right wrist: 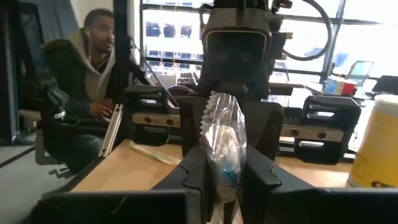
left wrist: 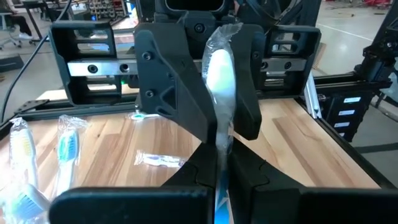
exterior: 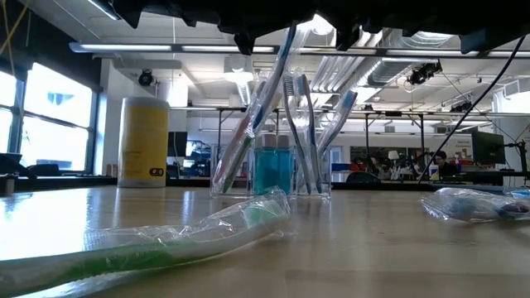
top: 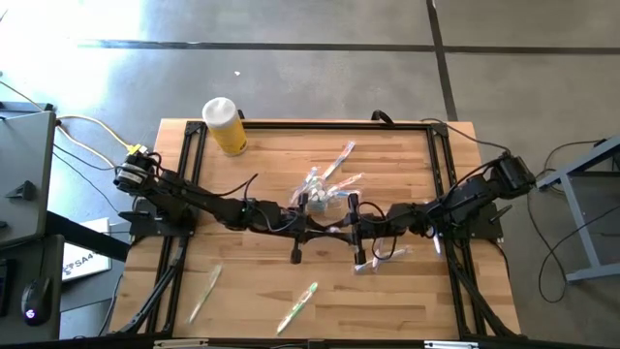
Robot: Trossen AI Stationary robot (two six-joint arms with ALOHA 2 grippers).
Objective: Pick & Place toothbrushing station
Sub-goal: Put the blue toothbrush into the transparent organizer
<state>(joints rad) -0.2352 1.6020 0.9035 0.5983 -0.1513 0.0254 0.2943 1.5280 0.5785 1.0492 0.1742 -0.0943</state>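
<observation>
Crinkly clear-wrapped toothbrush (left wrist: pixel 219 93) pinched between both matte black claws.

**A bright workshop around a wooden table**

A pale wooden table (top: pixel 252 301) stands on a grey concrete floor (top: pixel 291 58) crossed by dark seams. Tall windows (exterior: pixel 50 108) let in daylight, and strip lights (exterior: pixel 207 48) and ducts run under the ceiling. Across the room stand desks with monitors (exterior: pixel 484 149). A person in a hooded top (right wrist: pixel 81 93) sits at a desk beside the table.

Loose toothbrushes (top: pixel 297 307) across front tabletop (top: pixel 407 301)
</observation>
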